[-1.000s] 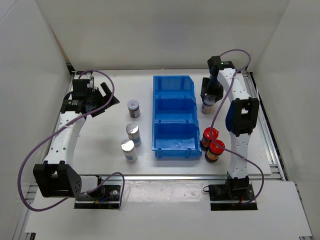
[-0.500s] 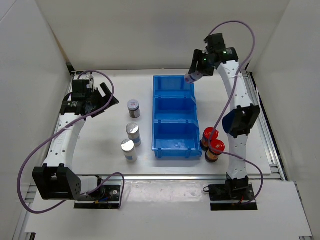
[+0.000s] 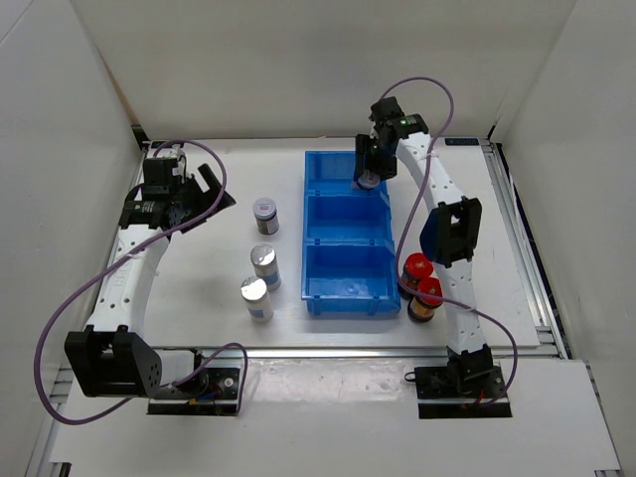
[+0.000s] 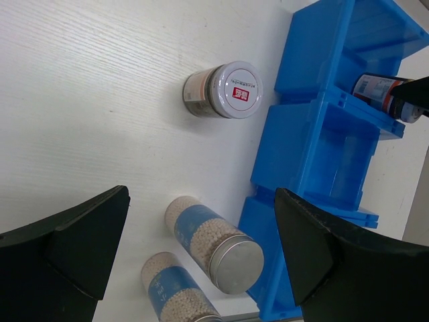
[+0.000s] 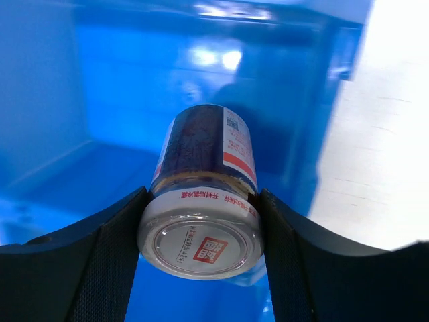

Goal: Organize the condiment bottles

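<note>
Mid-table: blue bin, three compartments in a row. Over its far compartment, right gripper clamped on a dark jar with a grey lid, tilted. Off to the left, left gripper spread wide, holding nothing. Standing left of the bin: a second grey-lid jar, then, nearer, two silver-top jars close together. Just right of the near compartment, touching each other: two red-cap jars.
</note>
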Action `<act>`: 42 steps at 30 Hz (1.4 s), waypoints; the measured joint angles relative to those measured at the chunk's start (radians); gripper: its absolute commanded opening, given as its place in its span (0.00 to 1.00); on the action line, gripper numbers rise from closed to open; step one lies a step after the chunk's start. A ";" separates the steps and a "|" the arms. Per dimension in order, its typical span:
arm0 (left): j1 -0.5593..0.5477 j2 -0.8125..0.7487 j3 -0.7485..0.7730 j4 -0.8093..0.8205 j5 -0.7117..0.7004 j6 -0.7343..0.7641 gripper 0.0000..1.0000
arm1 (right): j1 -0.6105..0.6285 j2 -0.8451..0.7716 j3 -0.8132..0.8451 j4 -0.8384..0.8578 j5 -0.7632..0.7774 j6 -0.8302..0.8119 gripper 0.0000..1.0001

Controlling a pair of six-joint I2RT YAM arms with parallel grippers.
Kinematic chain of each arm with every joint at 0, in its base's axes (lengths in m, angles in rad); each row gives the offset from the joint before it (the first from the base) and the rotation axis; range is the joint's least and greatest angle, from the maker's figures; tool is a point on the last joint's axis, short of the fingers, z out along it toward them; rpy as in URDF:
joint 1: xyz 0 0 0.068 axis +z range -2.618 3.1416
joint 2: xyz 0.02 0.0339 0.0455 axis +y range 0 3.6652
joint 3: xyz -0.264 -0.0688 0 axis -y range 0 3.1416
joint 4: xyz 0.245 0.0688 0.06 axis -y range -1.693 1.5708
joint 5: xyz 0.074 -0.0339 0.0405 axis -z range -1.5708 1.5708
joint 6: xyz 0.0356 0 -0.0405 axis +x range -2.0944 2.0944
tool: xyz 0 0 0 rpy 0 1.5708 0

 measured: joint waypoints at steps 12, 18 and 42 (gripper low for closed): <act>0.000 0.040 -0.002 0.039 0.000 0.008 1.00 | -0.012 0.065 0.000 -0.008 0.096 0.008 0.50; 0.000 0.062 -0.020 0.058 0.000 0.033 1.00 | -0.012 0.078 0.007 0.001 0.090 0.029 0.97; -0.110 0.487 0.239 0.247 0.153 0.238 1.00 | -0.074 -0.657 -0.492 0.058 -0.121 0.084 1.00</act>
